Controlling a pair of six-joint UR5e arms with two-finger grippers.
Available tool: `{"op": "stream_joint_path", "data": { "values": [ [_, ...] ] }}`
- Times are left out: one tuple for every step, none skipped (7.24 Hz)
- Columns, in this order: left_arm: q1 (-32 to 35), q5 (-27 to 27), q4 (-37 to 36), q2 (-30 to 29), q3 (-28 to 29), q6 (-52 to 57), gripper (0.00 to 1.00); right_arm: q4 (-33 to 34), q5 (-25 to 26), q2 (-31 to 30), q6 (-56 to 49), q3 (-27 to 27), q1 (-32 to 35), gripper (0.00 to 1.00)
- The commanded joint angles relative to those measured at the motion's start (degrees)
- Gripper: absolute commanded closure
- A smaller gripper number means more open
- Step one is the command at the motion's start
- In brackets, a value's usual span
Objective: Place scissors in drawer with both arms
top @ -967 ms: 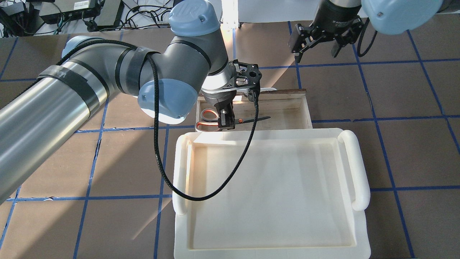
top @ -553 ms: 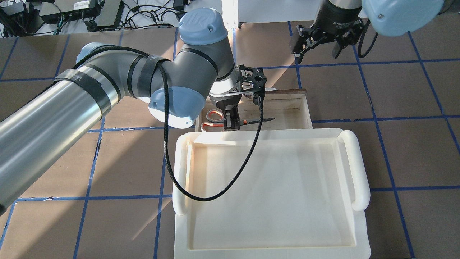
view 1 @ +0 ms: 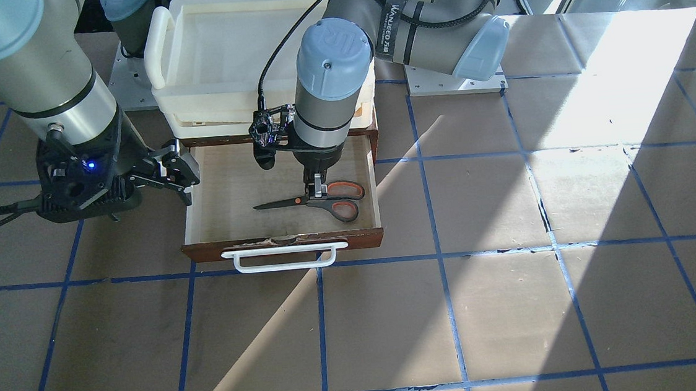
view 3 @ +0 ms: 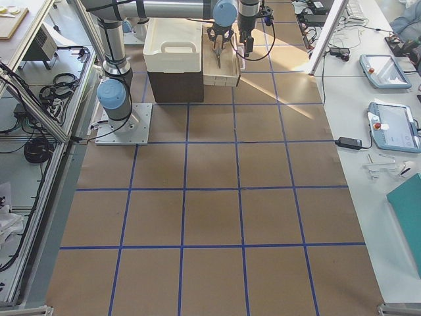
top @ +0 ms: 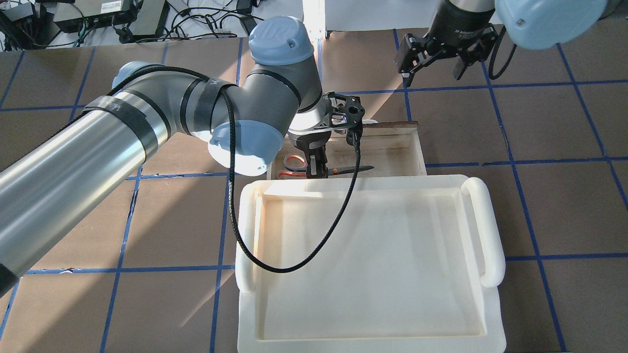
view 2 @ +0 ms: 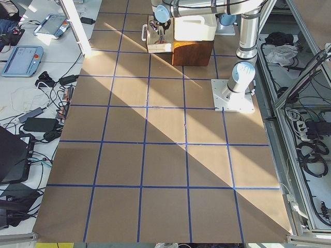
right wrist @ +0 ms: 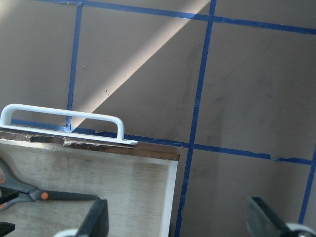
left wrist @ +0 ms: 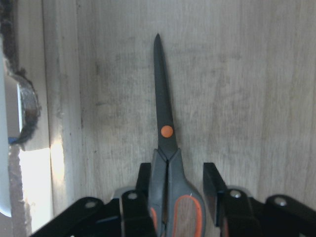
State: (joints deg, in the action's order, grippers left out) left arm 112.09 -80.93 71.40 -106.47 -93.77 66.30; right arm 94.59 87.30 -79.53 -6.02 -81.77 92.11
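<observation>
The scissors (view 1: 280, 203) are inside the open drawer (view 1: 283, 245), blades pointing toward my right arm's side. My left gripper (view 1: 318, 191) reaches straight down into the drawer and is opening around the scissors where the handles meet. In the left wrist view both fingers (left wrist: 212, 182) flank the scissors (left wrist: 165, 118) at or just above the plywood floor (left wrist: 237, 98). My right gripper (view 1: 182, 177) is open and empty, hovering beside the drawer's corner. Its view shows the white handle (right wrist: 64, 116) and the scissors (right wrist: 29, 193).
A cream plastic tray (top: 485, 230) sits on top of the cabinet, just behind the open drawer (top: 414, 147). My left arm's black cable (top: 294, 267) hangs over the tray. The table is brown, with blue tape lines.
My left gripper has moved a little to the right and lower into the drawer, carrying the scissors with it. The right gripper has barely moved.
</observation>
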Motion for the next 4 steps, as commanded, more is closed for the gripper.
{"op": "stream_joint_path", "data": {
  "values": [
    [-0.03,0.07,-0.21,1.16,0.25,-3.35,0.3,-0.46,0.23,-0.19,0.82,0.03,0.09,0.0],
    [0.06,-0.02,-0.13,2.48,0.43,-9.46,0.3,-0.72,0.24,-0.71,5.36,0.03,0.09,0.0],
    [-0.11,-0.28,-0.13,3.28,0.95,-16.13,0.3,-0.81,1.8,-0.89,5.84,0.03,0.35,0.0],
    [-0.72,-0.11,0.48,4.24,1.39,-18.81,0.3,-0.9,4.17,-0.89,5.93,0.03,0.44,0.0]
  ]
}}
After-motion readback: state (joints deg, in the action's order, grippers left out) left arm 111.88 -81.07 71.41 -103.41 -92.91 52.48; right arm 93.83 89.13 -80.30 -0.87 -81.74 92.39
